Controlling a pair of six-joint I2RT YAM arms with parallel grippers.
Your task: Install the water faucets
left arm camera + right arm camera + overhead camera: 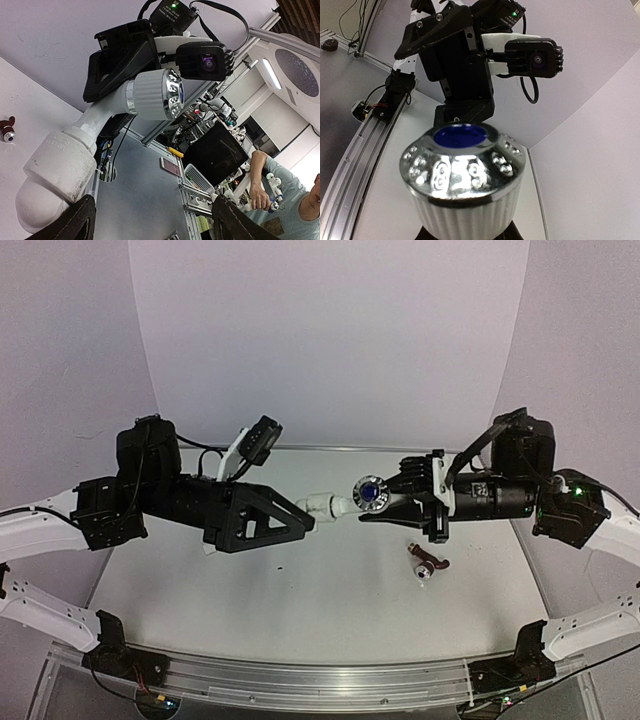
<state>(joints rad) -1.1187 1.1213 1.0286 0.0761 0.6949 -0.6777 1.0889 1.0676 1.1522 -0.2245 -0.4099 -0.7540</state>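
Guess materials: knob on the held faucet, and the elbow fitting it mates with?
Knob: looks like chrome-plated plastic or metal, going by the mirror-bright dimpled rim; glossy blue insert on top, white ribbed skirt likely plastic. Elbow fitting: matte white plastic, probably PVC, scuffed and grimy, with faint moulded lettering.

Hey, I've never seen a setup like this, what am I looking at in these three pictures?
Two robot arms are bolted to a table. One picture looks down from above; the other two come from cameras on each wrist. In mid-air between the arms, the left gripper has a white elbow pipe fitting beside one of its open fingers, and the right gripper is shut on a white faucet with a silvery, blue-centred knob, meeting the fitting. A second small faucet lies on the table.
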